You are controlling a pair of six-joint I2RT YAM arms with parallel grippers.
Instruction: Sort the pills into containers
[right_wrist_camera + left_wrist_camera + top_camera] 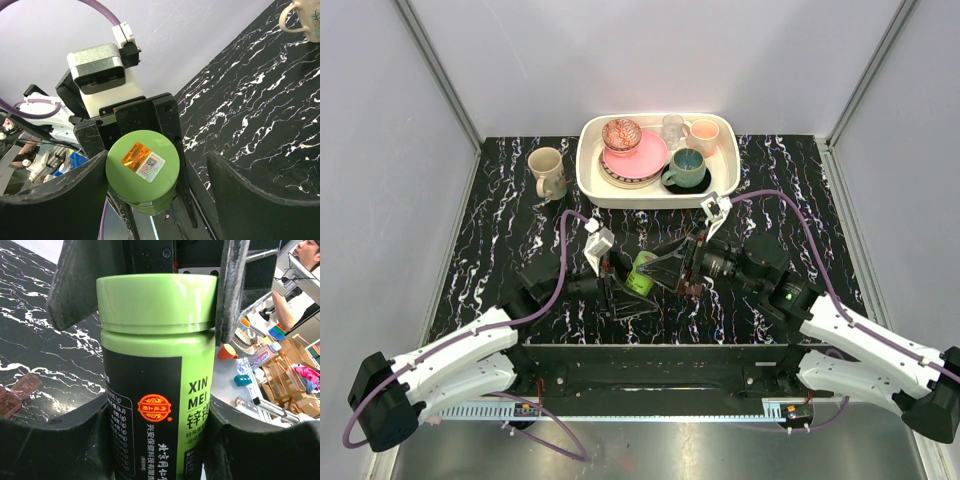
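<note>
A green pill bottle point(641, 272) with a black label hangs above the middle of the table, cap toward the right arm. My left gripper point(625, 280) is shut on its body point(155, 365), one finger on each side of the label. My right gripper point(665, 268) faces the green cap point(142, 167) and stands open. The cap lies close to its left finger, with a clear gap to the right one. The dark-brown containers point(15, 395) lie on the marble top, at the left edge of the left wrist view. The pills are hidden.
A white tray point(590, 180) of bowls, plates and cups stands at the back centre. A beige mug point(548, 172) sits left of it and also appears in the right wrist view point(302, 20). The table is black marble with white veins.
</note>
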